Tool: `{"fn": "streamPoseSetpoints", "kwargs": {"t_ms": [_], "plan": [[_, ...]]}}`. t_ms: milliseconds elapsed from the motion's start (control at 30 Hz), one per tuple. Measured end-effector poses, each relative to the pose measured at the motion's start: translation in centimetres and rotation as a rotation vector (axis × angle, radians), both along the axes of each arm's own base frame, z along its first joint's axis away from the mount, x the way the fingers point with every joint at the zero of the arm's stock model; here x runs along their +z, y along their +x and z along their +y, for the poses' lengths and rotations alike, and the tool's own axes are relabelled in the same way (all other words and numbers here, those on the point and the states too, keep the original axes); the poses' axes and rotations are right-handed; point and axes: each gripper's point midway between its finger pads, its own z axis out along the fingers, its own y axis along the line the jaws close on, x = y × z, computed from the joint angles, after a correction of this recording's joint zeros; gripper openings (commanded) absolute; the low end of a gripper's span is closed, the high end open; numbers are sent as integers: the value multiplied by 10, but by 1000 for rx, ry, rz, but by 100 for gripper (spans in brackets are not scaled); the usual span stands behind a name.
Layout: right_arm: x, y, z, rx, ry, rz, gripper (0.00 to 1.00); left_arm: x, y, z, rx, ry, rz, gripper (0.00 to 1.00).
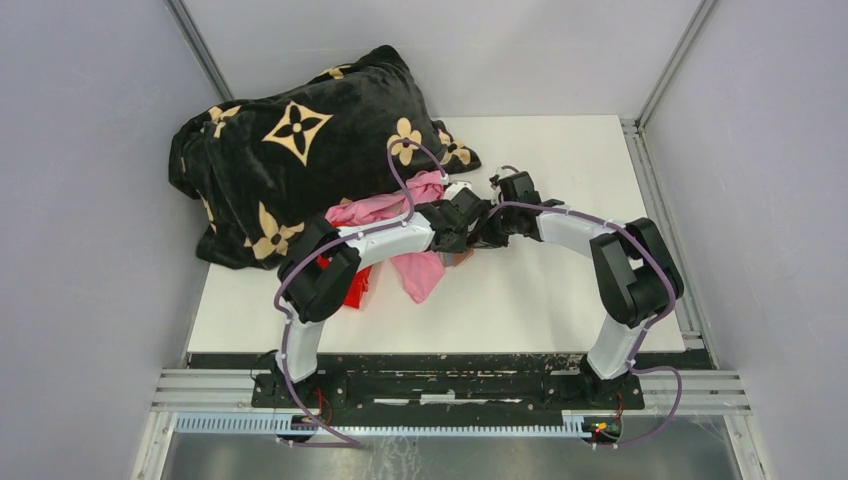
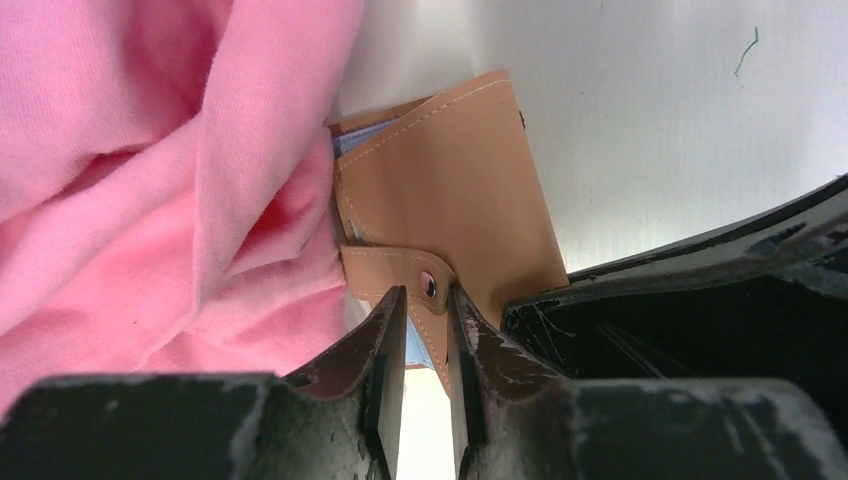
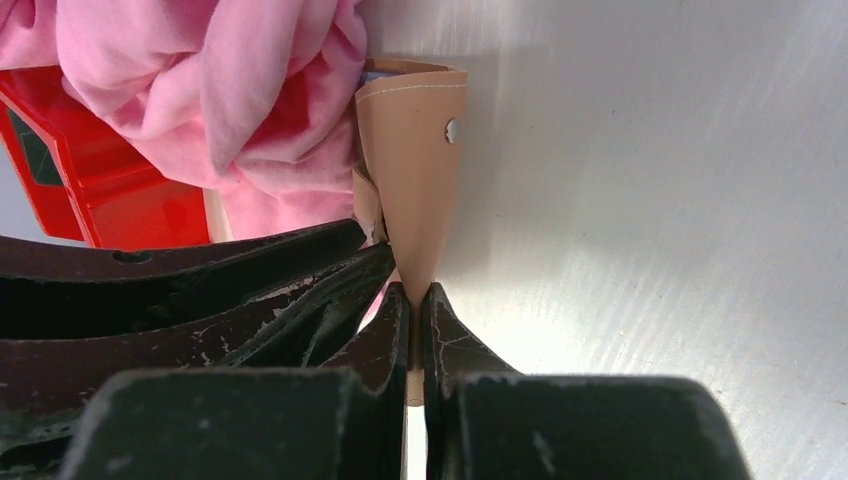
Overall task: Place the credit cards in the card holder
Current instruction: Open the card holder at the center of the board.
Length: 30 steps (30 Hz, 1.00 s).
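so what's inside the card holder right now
At the open end of the card holder, beside the pink cloth, a light blue card edge shows. Folded leather covers the rest, so the number of cards cannot be seen.

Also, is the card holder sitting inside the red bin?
No, the right gripper pinches the card holder over the white table, while the red bin sits apart, partly under the pink cloth.

Left of card holder (image 2: 450, 200): pink cloth (image 2: 150, 200) pressed against it (blocked); right: bare table (image 2: 680, 120), open.
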Motion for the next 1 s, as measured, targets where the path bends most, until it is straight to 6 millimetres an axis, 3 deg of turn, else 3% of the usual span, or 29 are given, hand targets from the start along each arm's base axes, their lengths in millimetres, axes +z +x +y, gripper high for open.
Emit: {"fn": "streamPoseSetpoints", "kwargs": {"t_ms": [133, 233, 467, 767, 933, 1000], "plan": [[1, 2, 1, 1, 5, -10, 1, 2, 2, 1, 8, 13, -15, 21], [1, 2, 3, 0, 9, -13, 1, 2, 2, 2, 10, 19, -23, 4], [1, -3, 3, 8, 13, 13, 1, -10, 15, 39, 94, 148, -42, 3], [0, -3, 0, 4, 11, 20, 1, -8, 16, 48, 113, 173, -64, 3], [-3, 1, -12, -28, 3, 38, 1, -8, 15, 56, 123, 180, -56, 3], [-6, 5, -19, -46, -2, 51, 6, -11, 14, 56, 121, 169, -43, 4]]}}
